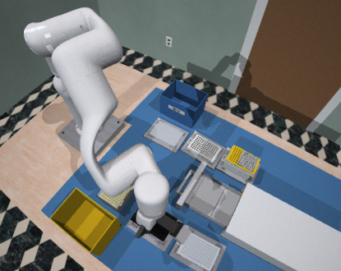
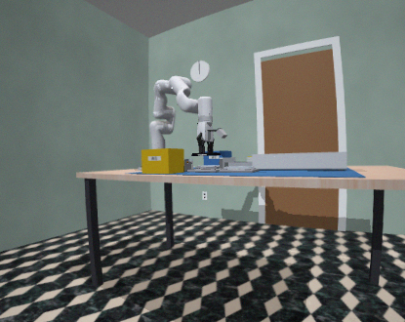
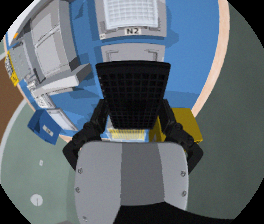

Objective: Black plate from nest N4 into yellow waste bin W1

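Matt black plate (gridded), glossy white arm.

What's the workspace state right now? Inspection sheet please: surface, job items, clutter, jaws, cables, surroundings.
Surface: wooden bench with a blue mat over most of it.
Job's things: black plate held, lifted above its nest; yellow bin upright on the mat, nothing seen inside.
Clutter: blue bin, white plate in nest N2, a bare nest, a dotted plate, yellow tip box, grey drawer unit, large white housing.
Gripper: jaws shut on the black plate's sides.
Cables: nothing seen.
Surroundings: green walls, brown door, wall clock, checkered floor.
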`<state>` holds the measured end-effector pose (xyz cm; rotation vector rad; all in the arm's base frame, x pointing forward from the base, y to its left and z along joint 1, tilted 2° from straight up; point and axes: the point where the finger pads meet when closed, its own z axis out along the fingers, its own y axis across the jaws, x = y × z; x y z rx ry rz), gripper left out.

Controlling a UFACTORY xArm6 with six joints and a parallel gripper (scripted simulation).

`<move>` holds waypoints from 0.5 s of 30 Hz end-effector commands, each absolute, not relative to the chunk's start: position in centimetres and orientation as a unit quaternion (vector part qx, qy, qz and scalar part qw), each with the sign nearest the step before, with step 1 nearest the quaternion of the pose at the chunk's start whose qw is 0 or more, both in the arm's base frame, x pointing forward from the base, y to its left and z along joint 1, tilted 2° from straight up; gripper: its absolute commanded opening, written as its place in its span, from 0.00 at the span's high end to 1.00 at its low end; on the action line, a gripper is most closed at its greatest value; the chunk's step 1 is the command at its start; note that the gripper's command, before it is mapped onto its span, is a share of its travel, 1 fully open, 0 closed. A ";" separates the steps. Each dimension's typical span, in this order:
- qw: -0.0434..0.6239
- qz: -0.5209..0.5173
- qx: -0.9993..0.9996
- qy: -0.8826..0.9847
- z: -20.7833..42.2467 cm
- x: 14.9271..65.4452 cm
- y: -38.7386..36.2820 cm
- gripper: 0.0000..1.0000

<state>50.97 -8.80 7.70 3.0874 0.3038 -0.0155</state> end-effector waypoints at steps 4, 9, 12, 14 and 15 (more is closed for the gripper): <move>0.020 -0.003 0.995 0.098 8.9 51.1 -8.8 1.00; 0.020 -0.003 0.995 0.098 9.8 51.1 -8.7 1.00; 0.020 -0.003 0.995 0.098 10.3 51.1 -8.7 1.00; 0.020 -0.003 0.995 0.098 10.6 51.1 -8.7 1.00; 0.020 -0.003 0.995 0.098 10.8 51.1 -8.7 1.00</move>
